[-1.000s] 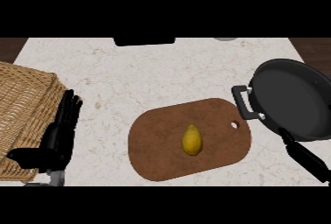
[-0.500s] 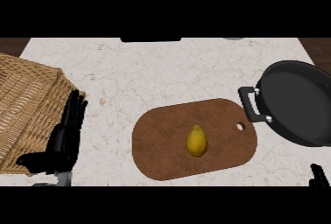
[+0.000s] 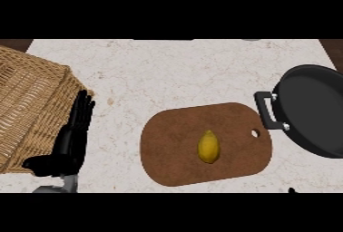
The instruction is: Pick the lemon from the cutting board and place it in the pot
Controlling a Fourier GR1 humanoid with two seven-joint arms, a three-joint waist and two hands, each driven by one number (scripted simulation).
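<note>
A yellow lemon [image 3: 209, 147] lies on its side near the middle of the brown cutting board [image 3: 171, 140]. The black pot [image 3: 320, 115] stands just right of the board, its side handle [image 3: 269, 111] close to the board's far right corner. My left hand [image 3: 71, 138] rests open at the lower left, fingers straight and pointing up, well left of the board and beside the basket. Of my right hand [image 3: 291, 190] only a tiny dark tip shows at the lower edge, below the pot and right of the board.
A large wicker basket [image 3: 30, 106] fills the left side, its edge touching my left hand. Pale marble counter [image 3: 174, 72] stretches behind the board and between the board and the basket. The pot runs off the right edge of the view.
The right hand has slid down, almost out of the picture. The view has shifted, so the board, lemon and pot sit a little further right. The left hand stays put.
</note>
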